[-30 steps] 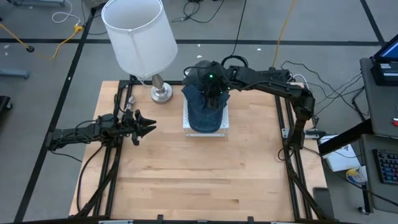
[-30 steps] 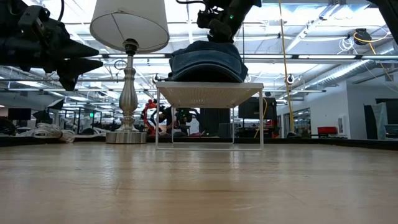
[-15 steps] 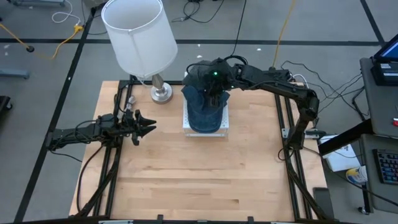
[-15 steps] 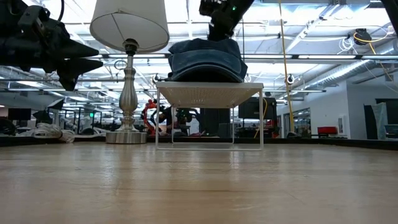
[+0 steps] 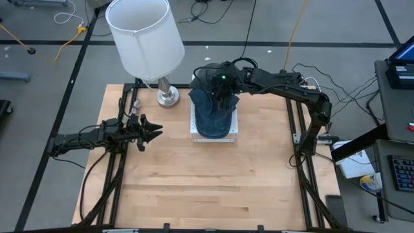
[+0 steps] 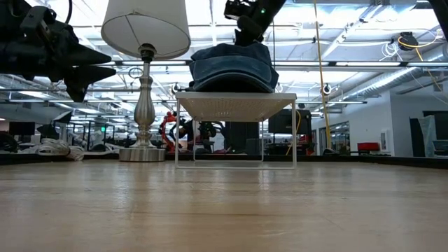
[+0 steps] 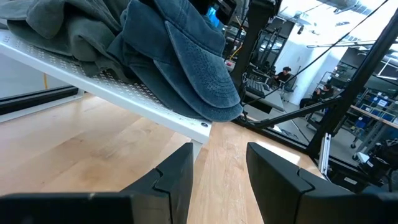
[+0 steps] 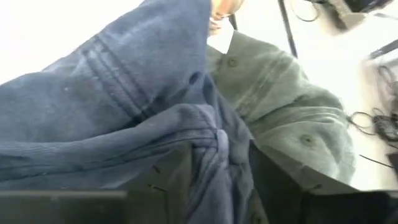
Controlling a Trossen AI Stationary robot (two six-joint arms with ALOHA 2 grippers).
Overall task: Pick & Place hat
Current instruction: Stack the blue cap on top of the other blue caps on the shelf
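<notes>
The hat (image 5: 212, 116) is a dark blue denim cap, faded along its seams and stitched in rows across the brim. It lies on a white perforated rack (image 6: 235, 105), crown rumpled, brim reaching past the rack's edge in the left wrist view (image 7: 186, 68). Under and beside the hat on the same rack lies a grey-green cap with visible eyelets.

The right gripper (image 5: 222, 90) sits directly on the hat's rear part, at the side of the rack toward the lamp's row. Its jaws straddle a bunched fold of the blue cloth (image 8: 214, 140); they are opening to let it go.

A lamp (image 5: 145, 39) with a white shade and silver base stands just beside the rack on the wooden surface (image 5: 207, 181). The left gripper (image 5: 152, 134) hangs above the surface well apart from the rack, on the lamp's side, its jaws parted and empty.
</notes>
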